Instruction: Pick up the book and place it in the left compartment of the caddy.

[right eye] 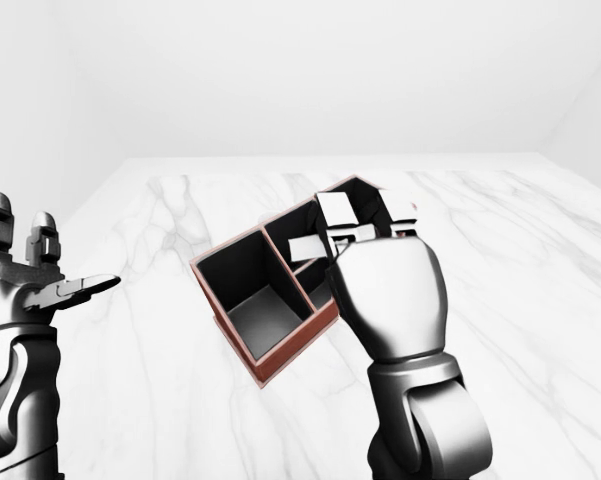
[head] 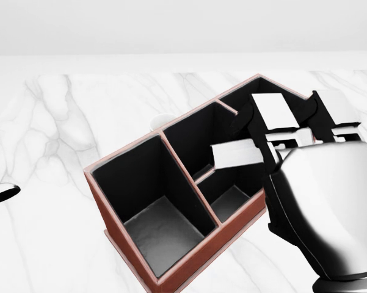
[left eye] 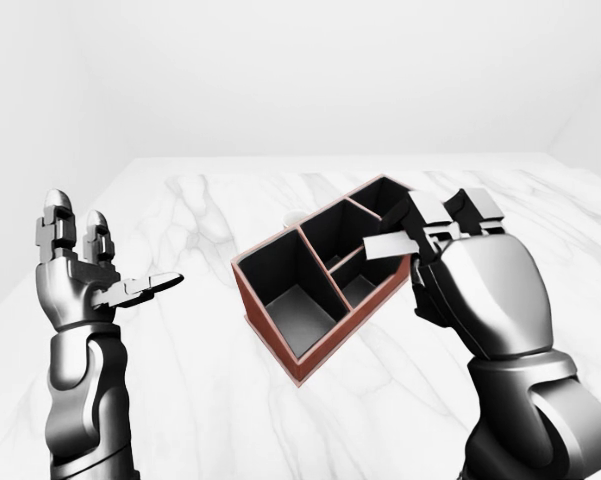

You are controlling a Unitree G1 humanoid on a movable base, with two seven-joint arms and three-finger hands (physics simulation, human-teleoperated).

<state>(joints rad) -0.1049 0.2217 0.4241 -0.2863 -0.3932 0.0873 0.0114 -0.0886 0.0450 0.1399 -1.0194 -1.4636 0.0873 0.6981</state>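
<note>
- R hand (head: 320,201) fingers (head: 275,116) clenched on book (head: 235,153), held in air over caddy (head: 140,259) mid section, not yet over left compartment (head: 152,213).
- Book: small, thin, looks stiff + light; smooth cover, prob slippery. Grip on one end, other end sticks out free, so may pivot.
- L hand (left eye: 85,270) released, empty, over table (left eye: 180,330) left side.

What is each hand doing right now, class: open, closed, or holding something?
Left hand: open, empty, raised beside the caddy.
Right hand: closed on the book, above the caddy.
</note>
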